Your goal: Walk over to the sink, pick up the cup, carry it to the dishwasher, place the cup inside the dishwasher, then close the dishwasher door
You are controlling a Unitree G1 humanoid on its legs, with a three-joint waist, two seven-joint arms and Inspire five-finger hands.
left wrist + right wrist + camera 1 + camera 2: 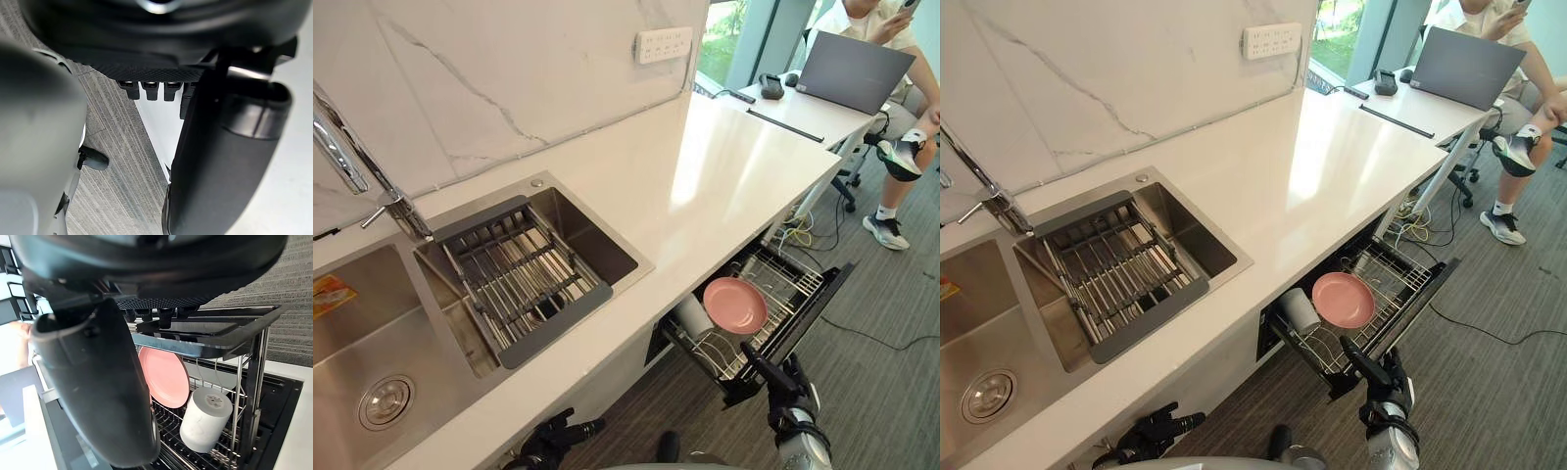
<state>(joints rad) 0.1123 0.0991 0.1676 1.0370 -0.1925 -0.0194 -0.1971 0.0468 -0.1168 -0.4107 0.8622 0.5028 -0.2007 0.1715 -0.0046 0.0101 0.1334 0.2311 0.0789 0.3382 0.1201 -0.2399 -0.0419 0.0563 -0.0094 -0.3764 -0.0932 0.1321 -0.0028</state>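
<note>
White cup [690,315] lies on its side in the wire rack [790,279] of the dishwasher [808,311], at the end nearest the sink [592,245]. Its base faces outward in the right wrist view. A pink plate [734,305] stands on edge just beside the cup, leaning in the rack tines.

Dishwasher: drawer type, mounted under the counter [705,176], pulled out over the grey floor [881,392].

Right hand [781,380]:
- Position: at the outer front edge of the drawer.
- State: released, holding nothing. Fingers [146,316] are straight and reach over the black top rim of the drawer front. The thumb extends over the rim, above the rack.

Left hand [553,439]:
- Position: low, in front of the counter edge below the sink.
- State: released, fingers relaxed, holding nothing.

Sink: double bowl of stainless steel. A dark-framed drying tray [524,279] spans the bowl nearer the dishwasher. A chrome faucet [352,162] stands behind the divider.

Surroundings: a white outlet strip [663,44] is fixed to the marble wall. At the far end, a person [901,147] sits behind an open laptop [857,70] on a desk.
</note>
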